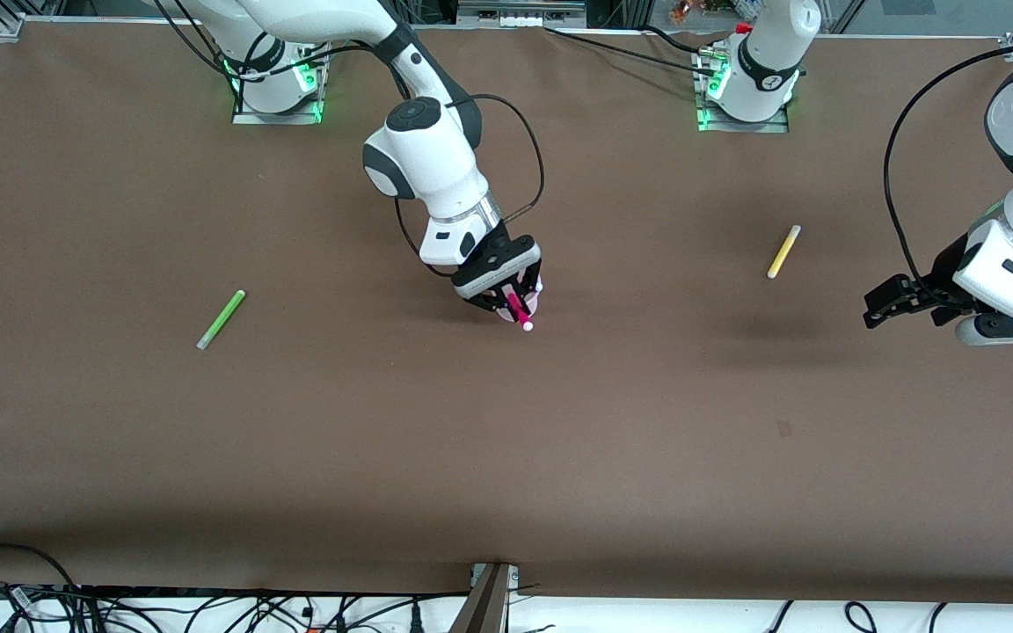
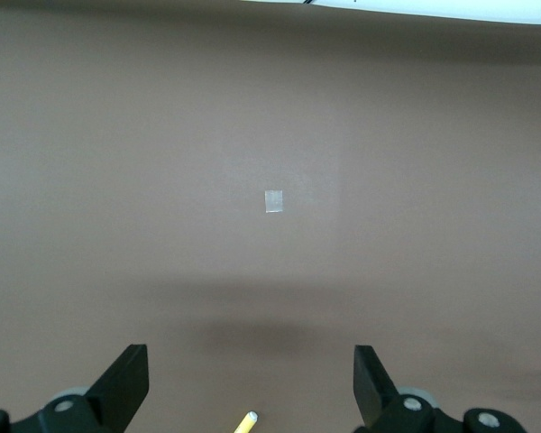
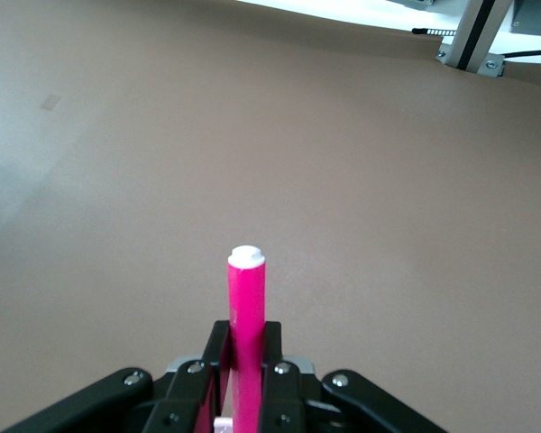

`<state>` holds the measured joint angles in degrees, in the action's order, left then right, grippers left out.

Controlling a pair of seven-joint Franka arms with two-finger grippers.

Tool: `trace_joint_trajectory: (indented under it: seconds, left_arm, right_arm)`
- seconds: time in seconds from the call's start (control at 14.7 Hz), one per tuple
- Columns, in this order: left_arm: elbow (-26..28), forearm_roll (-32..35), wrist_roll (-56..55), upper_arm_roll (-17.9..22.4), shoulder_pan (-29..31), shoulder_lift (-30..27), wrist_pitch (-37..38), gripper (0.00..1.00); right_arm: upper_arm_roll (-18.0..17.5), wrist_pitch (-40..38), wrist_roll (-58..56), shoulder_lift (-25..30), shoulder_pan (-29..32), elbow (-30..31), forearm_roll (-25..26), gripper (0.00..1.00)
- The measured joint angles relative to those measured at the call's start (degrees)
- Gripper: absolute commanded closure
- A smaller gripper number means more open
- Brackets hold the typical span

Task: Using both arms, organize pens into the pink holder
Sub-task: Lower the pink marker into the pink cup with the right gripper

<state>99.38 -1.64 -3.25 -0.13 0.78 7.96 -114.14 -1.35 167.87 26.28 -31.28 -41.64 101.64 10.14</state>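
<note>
Toward the right arm's end of the brown paper-covered desk (image 1: 120, 457) we see the slim lime green marker pen (image 1: 222, 319) lying flat on bare desk, its long axis slanted so that one end lies nearer the front camera and the other nearer the robots' bases; it lies well apart from either tool. Near the middle of the desk the right arm's black two-finger tool (image 1: 511, 303) hangs over the small pale pink translucent plastic cup (image 1: 530, 301), of which we make out only a sliver of rim beside the fingers. This right tool is clamped on the slim magenta pink marker pen (image 1: 518, 310); in the right wrist view the pen (image 3: 246, 343) stands between the two black fingers (image 3: 275, 383), its pale cap sticking out past them and its lower part hidden, so we cannot tell whether it reaches into the cup. In the front view the pen tilts, pale end toward the front camera. Toward the left arm's end, the slim yellow marker pen (image 1: 783, 251) lies flat, also on a slant, with its pale end nearer the front camera. The left arm's black tool (image 1: 893, 303) hovers over bare desk near it, fingers spread apart with nothing between them; the left wrist view shows the yellow pen's tip (image 2: 246, 422) between the fingers (image 2: 119, 386) and a small pale square patch (image 2: 274, 200) on the desk.
</note>
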Motion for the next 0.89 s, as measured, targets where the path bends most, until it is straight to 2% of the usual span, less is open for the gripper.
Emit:
trace_joint_trajectory:
  seconds: [0.14,0.68,0.89]
  left_arm:
    - [0.00,0.00,-0.04,-0.08,-0.01,0.08,-0.08,0.00]
    - [0.00,0.00,-0.05,-0.15,-0.02,0.09,-0.41,0.00]
    - [0.00,0.00,-0.05,-0.15,-0.02,0.10,-0.42,0.00]
  right_arm:
    - [0.74,0.50,0.50,-0.54,-1.04,-0.01,0.02,1.00]
    - [8.80,0.54,1.21,-2.32,-9.79,0.75,0.05,1.00]
    - [10.21,1.91,1.23,-2.31,-10.85,2.36,0.06,1.00]
